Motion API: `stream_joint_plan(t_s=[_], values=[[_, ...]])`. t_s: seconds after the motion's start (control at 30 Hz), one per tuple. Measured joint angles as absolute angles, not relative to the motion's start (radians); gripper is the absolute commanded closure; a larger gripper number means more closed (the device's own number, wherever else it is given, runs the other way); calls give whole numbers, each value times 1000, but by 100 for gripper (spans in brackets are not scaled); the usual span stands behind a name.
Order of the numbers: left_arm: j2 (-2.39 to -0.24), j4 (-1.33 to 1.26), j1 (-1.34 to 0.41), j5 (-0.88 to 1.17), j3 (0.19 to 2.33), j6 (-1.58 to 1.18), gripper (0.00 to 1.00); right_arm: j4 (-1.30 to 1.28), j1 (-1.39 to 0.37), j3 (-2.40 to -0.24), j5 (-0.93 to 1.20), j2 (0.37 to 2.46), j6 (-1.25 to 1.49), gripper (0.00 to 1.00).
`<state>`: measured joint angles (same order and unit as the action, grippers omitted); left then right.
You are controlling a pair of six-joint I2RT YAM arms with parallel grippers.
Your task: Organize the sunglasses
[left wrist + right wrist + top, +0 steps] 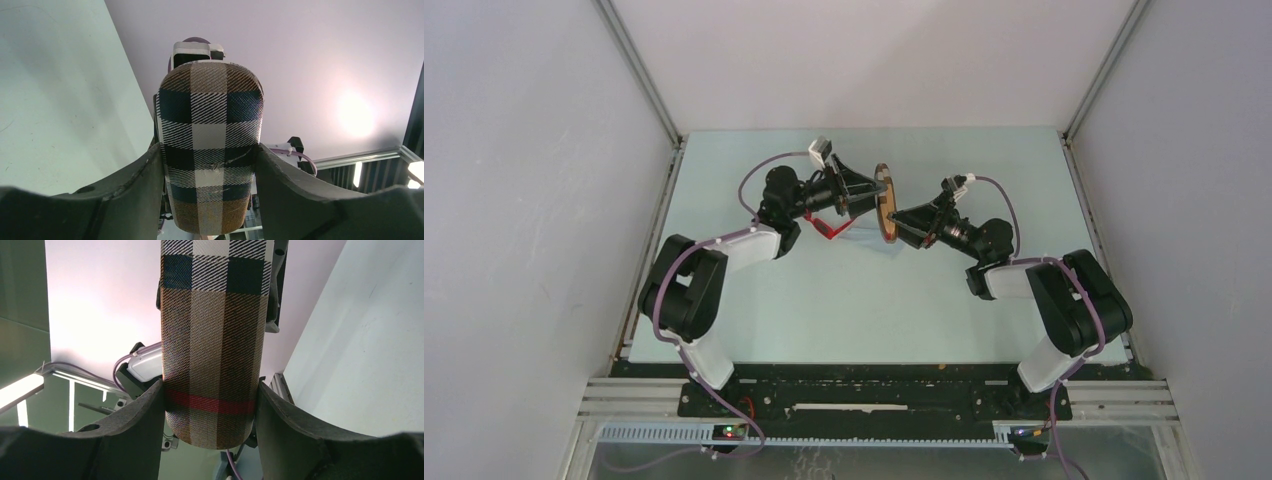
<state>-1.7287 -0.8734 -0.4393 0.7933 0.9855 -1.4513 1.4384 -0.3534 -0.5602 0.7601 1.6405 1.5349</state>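
— Left gripper [210, 165]?
— Clamped on the brown plaid case [210, 115], fingers pressing both long sides.
— Right gripper [210, 405]?
— Clamped on the same case from the opposite face, held above the table [824, 310], far middle.
— Red sunglasses [828, 228]?
— Down on the table, just left of the case, under the left gripper.

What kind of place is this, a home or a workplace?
Probably a laboratory robot cell, not a home: a bare pale table boxed in by plain white panels on aluminium rails, with two robot arms bolted at its near edge.
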Motion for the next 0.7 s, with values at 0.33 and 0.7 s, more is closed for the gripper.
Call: stream_joint_plan(t_s=[0.33, 0.7], values=[[-1732, -874, -437, 786, 986, -1459, 100, 1398, -353, -582, 769, 1641, 1522, 41], [-1732, -877, -427, 759, 986, -1459, 100, 1391, -357, -626, 773, 1674, 1530, 24]])
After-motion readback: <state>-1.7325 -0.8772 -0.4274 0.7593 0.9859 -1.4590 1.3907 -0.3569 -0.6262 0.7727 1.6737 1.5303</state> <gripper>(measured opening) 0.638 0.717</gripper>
